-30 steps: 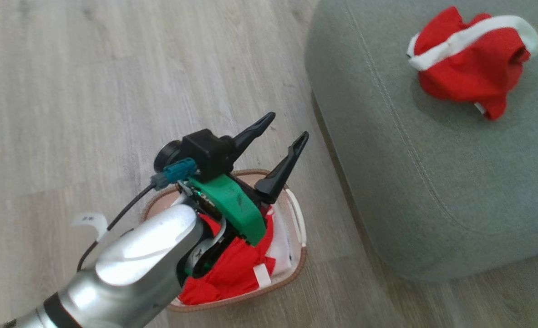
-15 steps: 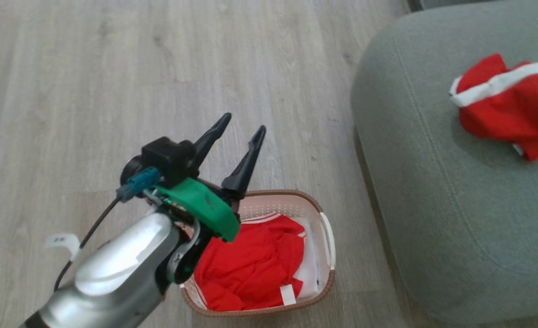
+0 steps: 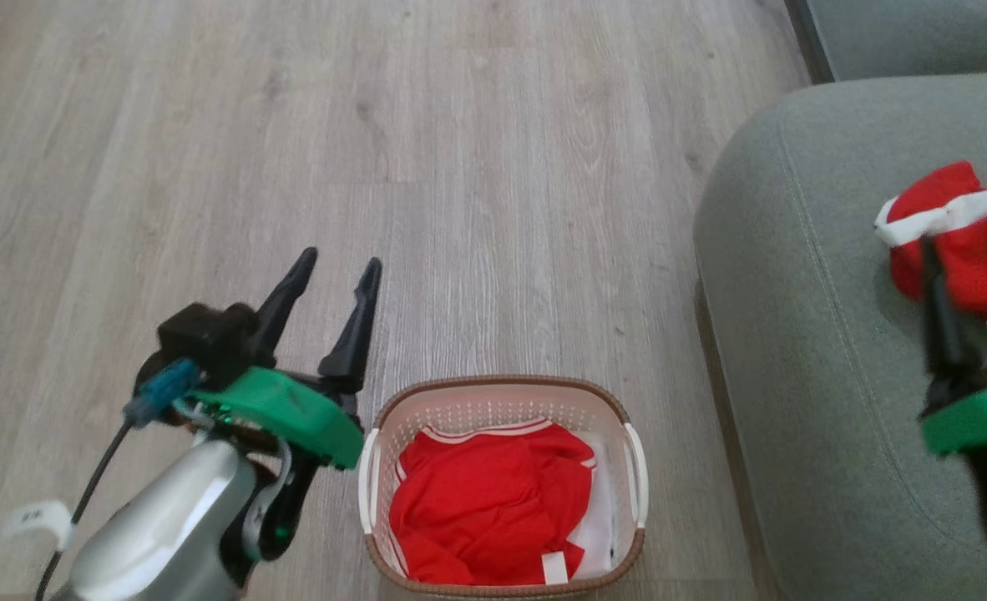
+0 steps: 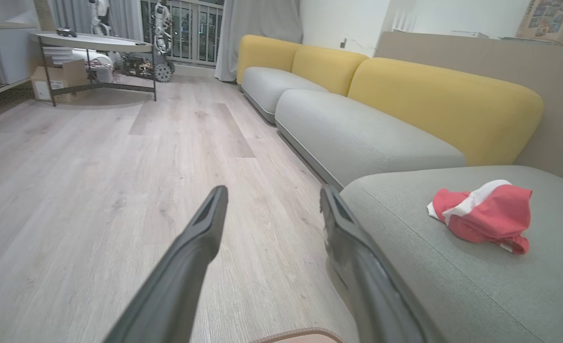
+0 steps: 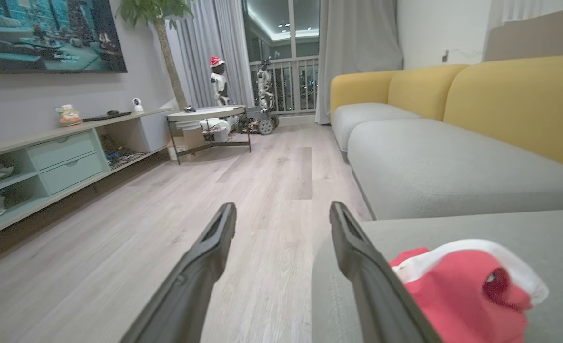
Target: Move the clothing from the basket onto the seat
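Flooring [image 3: 460,167] of pale wood planks takes up most of the head view. At its right the grey-green seat [image 3: 794,334] runs off the right and bottom edges, so just a rounded corner and the stitched seam show. The basket [image 3: 502,382] stands on the flooring just beside the seat, its near rim clipped by the bottom edge; in the left wrist view a sliver of brown rim is all that peeks up. Part of the clothing, a crumpled red piece [image 3: 493,517] with white trim, lies inside the basket and covers most of a white sheet [image 3: 604,517], visible at the right side alone. A second red piece [image 3: 949,184] with a white band lies on the seat, well apart from the basket, cut by the right edge and partly hidden behind the right gripper [image 3: 964,239], which is blurred there. The right wrist view shows its fingers spread wide with nothing between them. The left gripper [image 3: 341,260] hangs over the flooring just left of the basket, fingers likewise spread and bare. A small white label [image 3: 554,568] sits at the near edge of the crumpled red piece; any print on it is too small to read.
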{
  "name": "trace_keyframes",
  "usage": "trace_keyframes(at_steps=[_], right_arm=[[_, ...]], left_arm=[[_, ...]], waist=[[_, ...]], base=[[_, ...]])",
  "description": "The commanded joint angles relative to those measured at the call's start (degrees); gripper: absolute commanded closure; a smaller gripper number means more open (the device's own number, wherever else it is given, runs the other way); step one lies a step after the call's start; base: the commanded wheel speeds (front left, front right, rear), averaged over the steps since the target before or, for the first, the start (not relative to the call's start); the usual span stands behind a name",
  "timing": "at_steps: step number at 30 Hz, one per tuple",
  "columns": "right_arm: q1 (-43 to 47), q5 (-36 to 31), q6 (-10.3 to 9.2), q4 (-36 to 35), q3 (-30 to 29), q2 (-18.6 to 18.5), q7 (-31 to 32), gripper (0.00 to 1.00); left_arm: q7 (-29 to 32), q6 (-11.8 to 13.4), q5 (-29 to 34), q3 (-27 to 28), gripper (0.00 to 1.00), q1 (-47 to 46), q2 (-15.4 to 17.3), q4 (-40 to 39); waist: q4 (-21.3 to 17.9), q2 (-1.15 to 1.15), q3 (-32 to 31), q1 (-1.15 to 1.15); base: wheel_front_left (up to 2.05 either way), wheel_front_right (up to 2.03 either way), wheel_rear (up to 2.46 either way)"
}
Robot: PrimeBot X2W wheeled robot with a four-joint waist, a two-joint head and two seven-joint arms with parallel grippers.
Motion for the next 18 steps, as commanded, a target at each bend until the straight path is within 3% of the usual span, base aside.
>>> trace_keyframes(at_steps=[1, 9, 18], right_arm=[[0.50, -0.92, -0.01, -2.76, 0.44, -0.04, -0.27, 0.00], [6.85, -3.74, -0.01, -6.22, 1.38, 8.10, -1.55, 0.00], [9.35, -8.85, -0.01, -6.63, 3.38, 10.86, -3.36, 0.00]], left_arm=[[-0.69, 0.52, 0.82, 3.79, 0.00, -1.11, 2.15, -2.15], [-0.70, 1.36, 5.45, 14.74, 0.00, 8.76, 0.76, -5.98], [-0.70, -0.66, 12.53, 23.16, 0.00, 16.11, -3.24, -6.86]], waist=[[0.56, 0.00, -0.59, 0.00], [1.57, 0.00, -2.01, 0.00], [1.78, 0.00, -1.87, 0.00]], base=[[0.00, 0.00, 0.00], [0.00, 0.00, 0.00], [0.00, 0.00, 0.00]])
